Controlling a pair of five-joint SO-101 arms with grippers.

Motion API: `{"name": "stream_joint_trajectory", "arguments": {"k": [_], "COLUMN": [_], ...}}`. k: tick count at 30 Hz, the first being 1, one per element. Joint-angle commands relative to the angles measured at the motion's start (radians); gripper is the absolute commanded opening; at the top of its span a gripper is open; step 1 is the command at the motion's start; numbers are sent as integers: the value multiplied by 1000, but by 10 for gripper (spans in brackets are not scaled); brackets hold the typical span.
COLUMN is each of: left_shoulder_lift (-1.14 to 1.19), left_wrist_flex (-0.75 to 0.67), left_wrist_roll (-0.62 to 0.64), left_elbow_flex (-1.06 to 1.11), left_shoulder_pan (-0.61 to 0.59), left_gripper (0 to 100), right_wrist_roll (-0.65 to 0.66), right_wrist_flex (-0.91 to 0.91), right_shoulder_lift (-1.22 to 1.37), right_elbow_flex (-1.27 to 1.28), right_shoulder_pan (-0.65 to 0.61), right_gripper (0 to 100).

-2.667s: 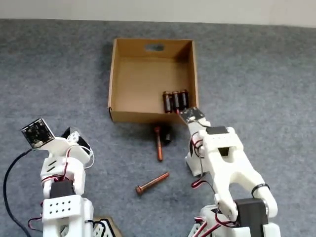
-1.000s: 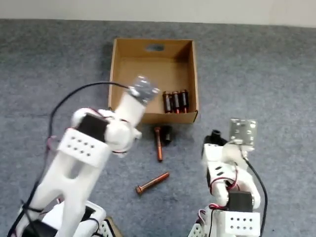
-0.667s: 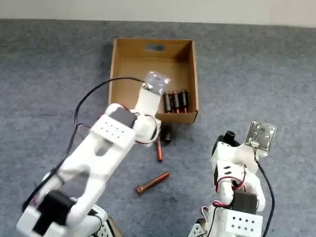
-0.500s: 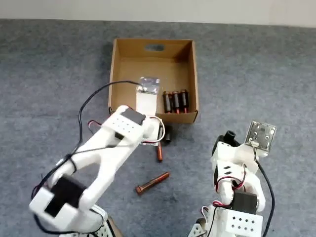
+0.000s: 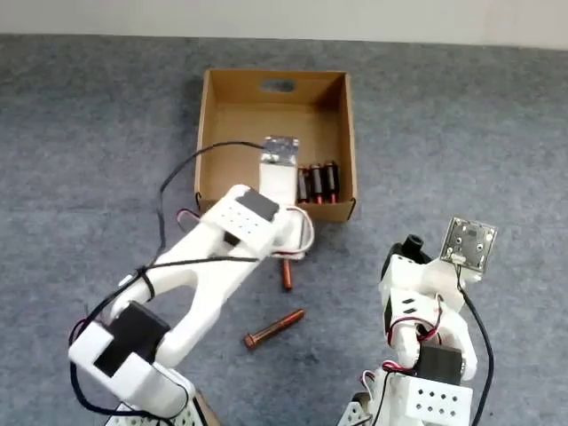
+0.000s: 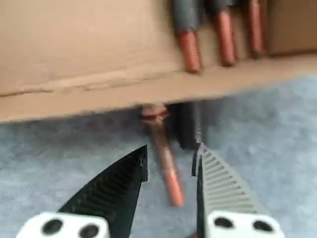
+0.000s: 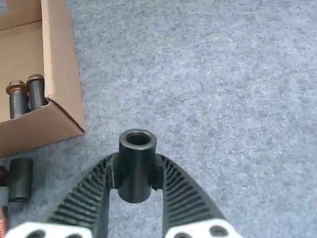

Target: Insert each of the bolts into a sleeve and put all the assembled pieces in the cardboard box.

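left tool: fingers apart, low over the tabletop just in front of the box; the near bolt's shank runs between the two tips, and I cannot tell whether either tip touches it.
left arm: stretched forward across the tabletop, its wrist above the box's front wall.
right tool: clamped on a sleeve, one finger on each side of it.
right arm: folded back near its base, off the box's front right corner.
held sleeve: dark tube, gripped around its lower part, its open bore facing the wrist camera; it is off the tabletop.
near bolt: copper-coloured, flat on the tabletop, head close to the box's front wall, shank pointing away from the box.
loose sleeve: dark, on the tabletop just beside the near bolt's head end, close to the box's front wall.
far bolt: lies on the tabletop nearer the arms' bases, slanted, apart from the near bolt.
assembled pieces: three bolts in sleeves, side by side inside the box in its front right corner.
box: open cardboard tray on the grey tabletop, with a hand slot in its far wall.
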Motion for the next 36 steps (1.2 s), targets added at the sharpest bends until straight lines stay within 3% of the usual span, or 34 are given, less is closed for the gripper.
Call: {"name": "stream_joint_trajectory", "arguments": {"k": [1, 14, 22, 36], "left_shoulder_lift": [-5, -4, 48, 163], "left_wrist_flex": [8, 5, -92, -29], "left_wrist_roll": [9, 9, 44, 86], "left_elbow_flex": [-38, -1, 27, -30], "left_shoulder_pan": [36, -31, -31, -47], "left_gripper": [140, 141, 141, 102], "right_wrist_roll": [-6, -6, -6, -6], "right_wrist_flex": [-21, -21, -21, -21], "right_shoulder_lift": [-13, -13, -13, -13], "right_elbow_flex": [-7, -7, -7, -7], "right_shoulder_pan": [10, 10, 10, 10], "right_gripper": [5, 5, 5, 5]}}
